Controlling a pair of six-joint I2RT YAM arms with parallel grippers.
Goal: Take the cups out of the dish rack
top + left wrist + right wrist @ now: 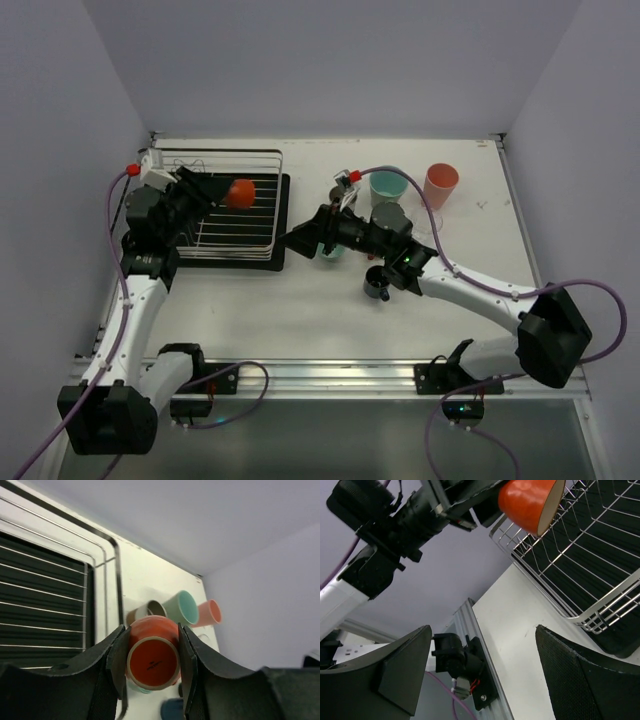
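Note:
My left gripper (226, 193) is shut on an orange cup (240, 193) and holds it on its side in the air above the silver wire dish rack (262, 160). In the left wrist view the cup's base (152, 662) faces the camera between the two pads. No other cup shows in the rack. My right gripper (296, 238) is open and empty, just right of the rack, pointing at it. Its view shows the orange cup (530, 502) and the rack (590, 565). On the table stand a teal mug (388, 186), a pink tumbler (440, 184), a brown cup (388, 216) and a dark blue cup (377, 283).
Another teal cup (332, 251) sits partly hidden under my right arm. The rack rests on a black tray (283, 215). The set-down cups cluster at the back right. White walls close the table at the back and sides.

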